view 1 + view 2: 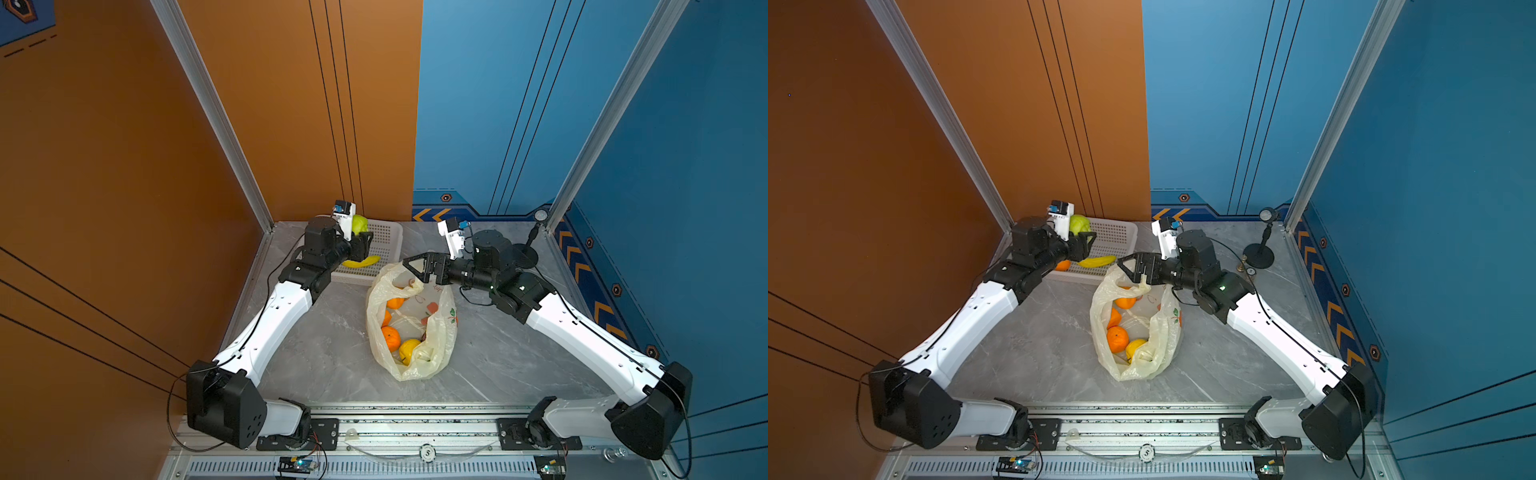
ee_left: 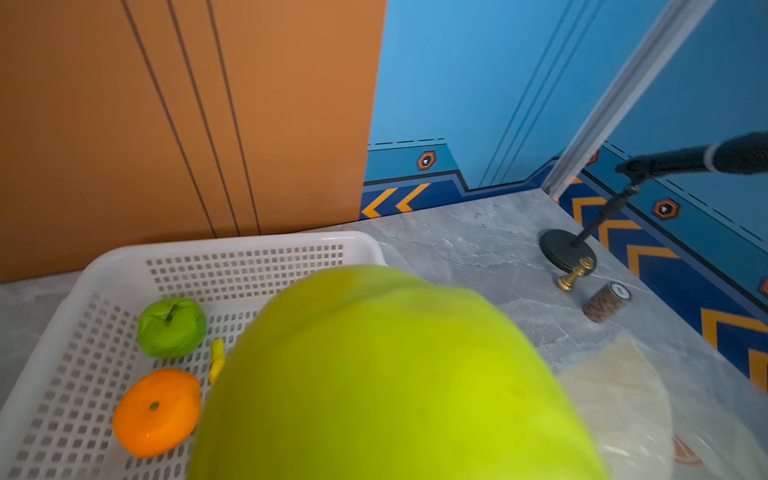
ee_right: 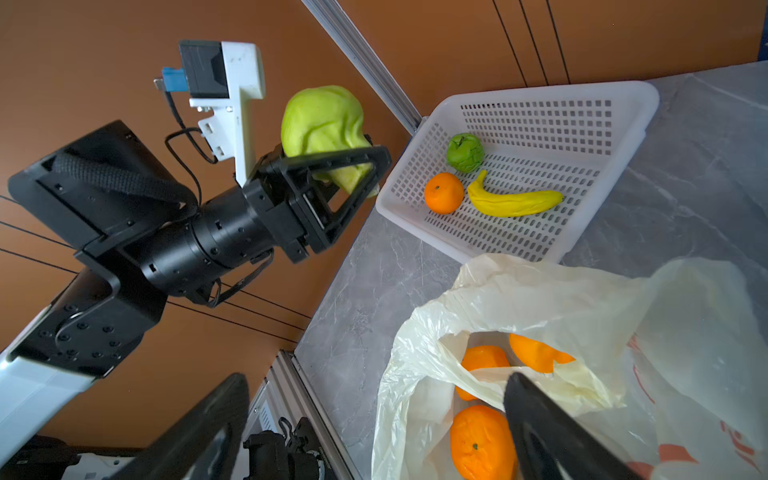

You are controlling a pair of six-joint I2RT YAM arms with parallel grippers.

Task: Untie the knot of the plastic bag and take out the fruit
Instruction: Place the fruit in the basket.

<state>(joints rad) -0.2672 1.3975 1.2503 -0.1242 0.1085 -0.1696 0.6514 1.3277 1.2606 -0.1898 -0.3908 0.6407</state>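
The pale-yellow plastic bag (image 1: 432, 353) (image 1: 1158, 349) lies mid-table with its mouth wide open; the knot is out of view. Inside it are oranges (image 1: 390, 336) (image 3: 478, 444) and a yellow citrus (image 1: 409, 349). My right gripper (image 1: 411, 266) (image 1: 1127, 266) (image 3: 376, 378) is open just above the bag's far end, and a loose handle strip rests against one finger (image 3: 540, 415). My left gripper (image 1: 363, 243) (image 3: 365, 166) is shut on a green pear (image 1: 360, 224) (image 2: 395, 374) (image 3: 324, 124), held in the air at the near left side of the basket. The pear hides the jaws in the left wrist view.
The white perforated basket (image 1: 390, 237) (image 2: 104, 266) (image 3: 640, 112) at the back left holds a green apple (image 2: 171, 328), an orange (image 2: 157, 411) and a banana (image 3: 515, 201). A black microphone stand (image 1: 525, 253) (image 2: 567, 249) and a small brown cylinder (image 2: 604, 301) stand at the back right.
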